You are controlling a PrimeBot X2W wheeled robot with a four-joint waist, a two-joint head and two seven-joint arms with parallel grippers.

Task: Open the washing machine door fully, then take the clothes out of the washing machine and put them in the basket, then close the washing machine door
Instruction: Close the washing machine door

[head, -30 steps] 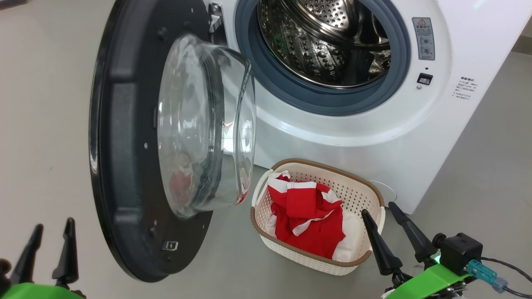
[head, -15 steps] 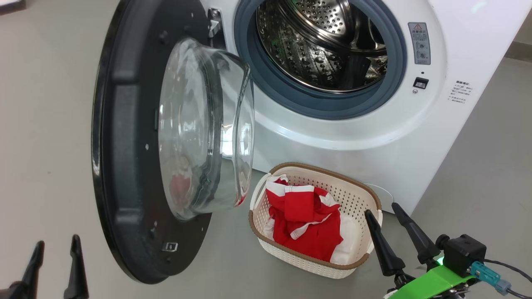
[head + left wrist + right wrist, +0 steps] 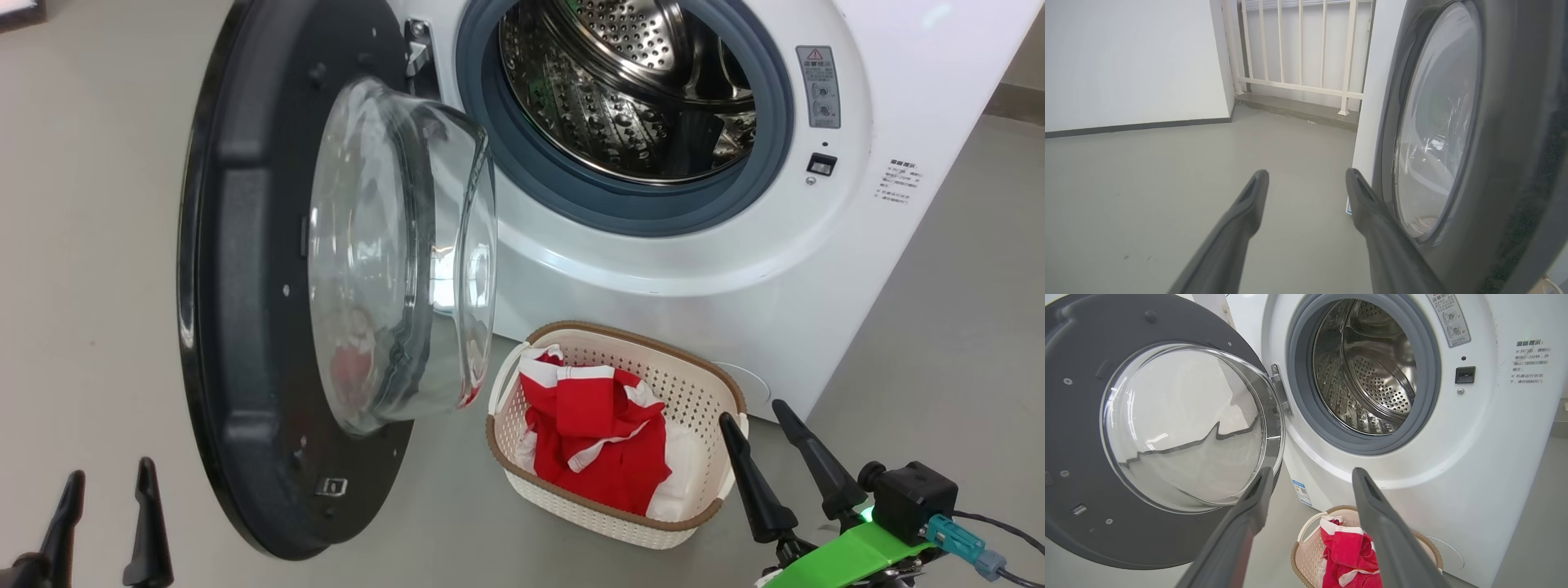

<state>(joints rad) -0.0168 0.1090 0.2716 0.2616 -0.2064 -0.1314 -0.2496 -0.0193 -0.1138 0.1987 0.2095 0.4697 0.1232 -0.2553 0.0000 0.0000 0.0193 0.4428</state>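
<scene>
Two tools spread wide, holding nothing | left tool [image 3: 112, 469] over open floor [image 3: 82, 245], left of washing machine door [image 3: 245, 327] rim | door stands wide open | clothes [image 3: 600, 441] in basket [image 3: 637, 329] at washing machine [image 3: 694, 278] foot | right tool [image 3: 749, 410] by basket's right edge
</scene>
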